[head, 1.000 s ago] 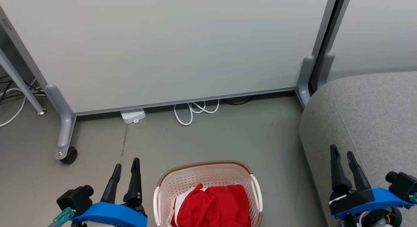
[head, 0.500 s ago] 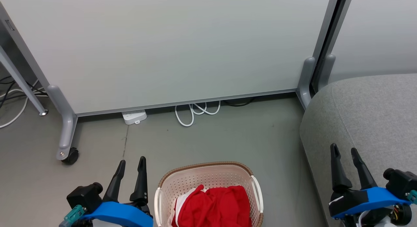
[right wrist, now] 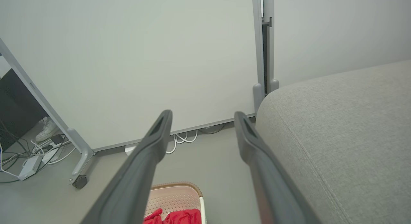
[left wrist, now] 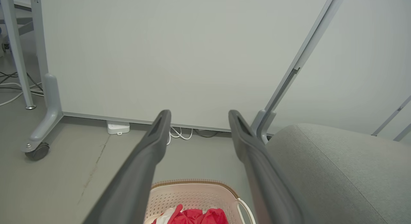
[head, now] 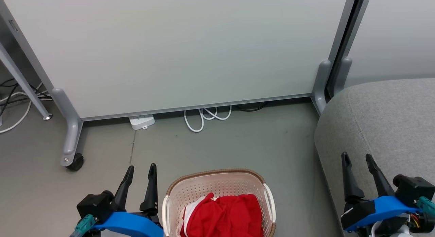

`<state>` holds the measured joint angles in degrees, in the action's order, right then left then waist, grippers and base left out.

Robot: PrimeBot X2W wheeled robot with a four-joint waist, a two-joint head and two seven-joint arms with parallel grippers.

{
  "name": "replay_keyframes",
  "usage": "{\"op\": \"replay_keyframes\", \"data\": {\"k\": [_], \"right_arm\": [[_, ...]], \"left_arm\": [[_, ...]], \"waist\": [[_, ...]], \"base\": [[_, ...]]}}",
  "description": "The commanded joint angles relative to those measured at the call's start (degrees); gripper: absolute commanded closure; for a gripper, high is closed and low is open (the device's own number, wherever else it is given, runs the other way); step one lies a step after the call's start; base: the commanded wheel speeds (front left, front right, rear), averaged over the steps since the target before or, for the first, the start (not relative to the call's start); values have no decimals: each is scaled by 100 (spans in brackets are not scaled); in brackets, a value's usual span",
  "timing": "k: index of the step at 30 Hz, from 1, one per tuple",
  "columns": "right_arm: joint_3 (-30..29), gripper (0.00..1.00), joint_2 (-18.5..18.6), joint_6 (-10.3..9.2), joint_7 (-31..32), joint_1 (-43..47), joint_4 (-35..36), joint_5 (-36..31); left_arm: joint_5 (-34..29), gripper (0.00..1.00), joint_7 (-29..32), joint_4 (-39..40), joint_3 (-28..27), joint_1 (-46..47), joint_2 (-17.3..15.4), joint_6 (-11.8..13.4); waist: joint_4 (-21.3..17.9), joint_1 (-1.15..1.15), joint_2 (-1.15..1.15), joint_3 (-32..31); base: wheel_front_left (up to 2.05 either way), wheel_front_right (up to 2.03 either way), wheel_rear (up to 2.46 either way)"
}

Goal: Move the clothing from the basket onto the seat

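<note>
Red clothing sits in the basket, just right of the L gripper, fingers apart & empty; R gripper, also apart, is by the seat

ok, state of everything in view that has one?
left tool, open, holding nothing
right tool, open, holding nothing
basket, upright on the floor, loaded
clothing, bunched inside the basket, not gripped
seat, no clothing on the part in view
white cable, looped on the floor under the panel
</note>
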<state>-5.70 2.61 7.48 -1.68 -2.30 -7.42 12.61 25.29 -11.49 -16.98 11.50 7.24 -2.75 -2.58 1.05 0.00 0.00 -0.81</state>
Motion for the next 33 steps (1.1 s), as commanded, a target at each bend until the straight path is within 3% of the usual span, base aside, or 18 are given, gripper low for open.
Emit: {"op": "replay_keyframes", "data": {"k": [1, 33], "right_arm": [[-10, 0, 33, 2, -5, 31, 63, -154], [-28, 0, 40, 1, -347, 60, -11, -1265]], "left_arm": [[-118, 0, -62, -4, 12, 110, -21, 54], [-1082, 0, -379, -135, 45, 138, -40, 197]], "waist": [[-5, 0, 0, 12], [52, 0, 0, 25]], "base": [[0, 0, 0], [0, 0, 0]]}}
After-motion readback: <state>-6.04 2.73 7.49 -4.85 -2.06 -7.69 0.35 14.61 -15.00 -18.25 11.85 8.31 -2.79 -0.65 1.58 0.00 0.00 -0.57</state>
